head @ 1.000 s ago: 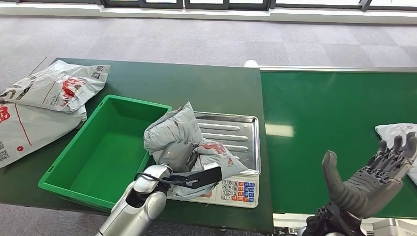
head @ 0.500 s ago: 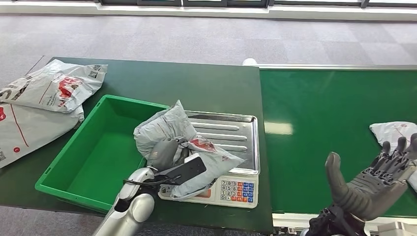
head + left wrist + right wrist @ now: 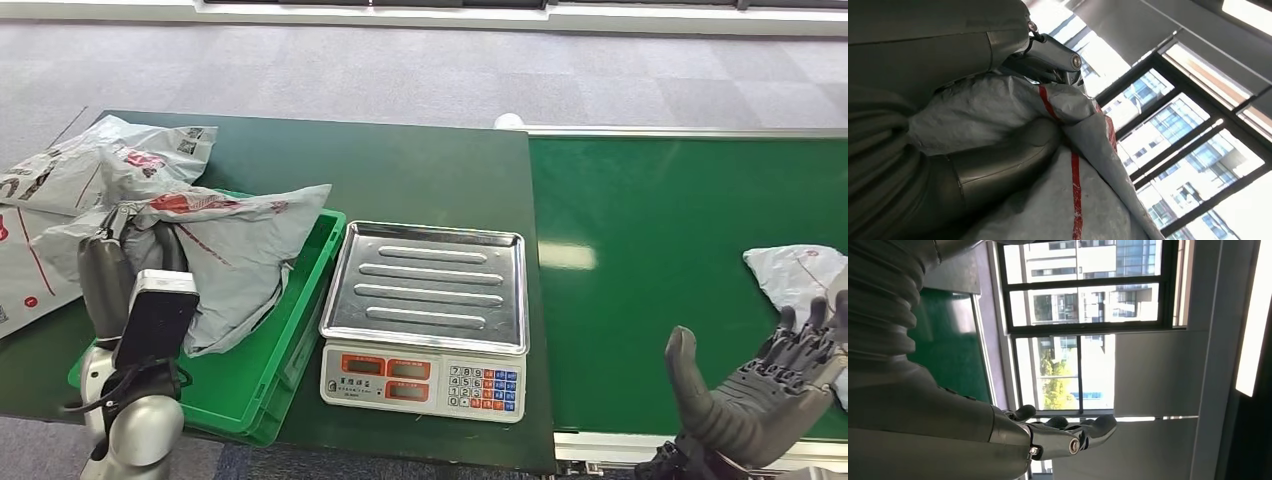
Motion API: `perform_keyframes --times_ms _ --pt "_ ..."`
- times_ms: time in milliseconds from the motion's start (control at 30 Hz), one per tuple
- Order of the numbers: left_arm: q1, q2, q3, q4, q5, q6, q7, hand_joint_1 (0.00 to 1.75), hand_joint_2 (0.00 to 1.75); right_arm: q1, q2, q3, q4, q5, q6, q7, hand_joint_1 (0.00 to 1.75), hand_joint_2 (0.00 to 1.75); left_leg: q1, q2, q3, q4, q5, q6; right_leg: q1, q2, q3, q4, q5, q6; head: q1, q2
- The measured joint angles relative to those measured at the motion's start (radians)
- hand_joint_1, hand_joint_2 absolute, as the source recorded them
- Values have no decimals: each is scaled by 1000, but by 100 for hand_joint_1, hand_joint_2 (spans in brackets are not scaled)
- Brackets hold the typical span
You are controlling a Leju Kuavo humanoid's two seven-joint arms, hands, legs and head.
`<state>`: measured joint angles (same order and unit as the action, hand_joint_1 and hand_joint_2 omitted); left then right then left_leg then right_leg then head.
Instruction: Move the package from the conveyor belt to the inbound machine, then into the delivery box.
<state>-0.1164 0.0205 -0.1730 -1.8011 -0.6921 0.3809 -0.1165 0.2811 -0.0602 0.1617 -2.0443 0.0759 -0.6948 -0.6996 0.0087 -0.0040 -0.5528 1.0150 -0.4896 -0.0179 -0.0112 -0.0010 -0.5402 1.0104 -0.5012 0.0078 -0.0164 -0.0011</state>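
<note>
A grey package (image 3: 235, 250) with red print hangs over the green box (image 3: 312, 300), held up by my left hand (image 3: 110, 270) at the box's left side. Up close, the left wrist view has my left hand (image 3: 998, 150) wrapped around the package (image 3: 1068, 200), its thumb pressed into the plastic. The silver scale (image 3: 425, 315) beside the box has a bare tray. My right hand (image 3: 775, 385) hovers open, palm up, over the near edge of the green conveyor belt (image 3: 660, 260); in the right wrist view my right hand (image 3: 1063, 435) holds nothing. Another package (image 3: 795, 275) lies on the belt at the far right.
Two more grey packages (image 3: 90, 170) lie on the dark table (image 3: 400, 170) to the left of the box. The scale's keypad (image 3: 480, 385) faces me at the table's front edge. Grey carpet lies beyond the table.
My left hand has lifted the package off the scale tray and carried it left, over the green box. The right hand has barely moved.
</note>
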Motion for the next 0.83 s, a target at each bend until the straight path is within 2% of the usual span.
perform_keyframes --times_ms 200,233,333,367,833 --pt "62 7 41 -44 -13 12 4 175 175 -1 -23 30 11 -17 -1 0 0 175 0 0 -1 0 0 0 0 0 0 0 0 0 0 0" --pt "71 8 45 -48 -17 8 8 136 175 -1 -27 34 14 -20 -1 0 0 175 0 0 -1 0 0 0 0 0 -1 0 0 0 0 0" --pt "89 10 50 -55 -30 -13 20 5 175 -2 -38 44 22 -27 -1 0 0 175 0 0 -1 0 0 0 0 -1 -1 0 0 0 0 0" --pt "93 10 50 -57 -33 -18 22 0 175 -2 -41 47 24 -28 -1 0 0 175 0 0 -1 0 0 0 0 -1 -1 0 0 0 0 0" --pt "104 25 53 -31 -52 -60 27 0 175 -2 -67 53 50 -47 -1 0 0 175 0 0 -1 0 0 0 0 -1 -1 0 0 0 0 0"
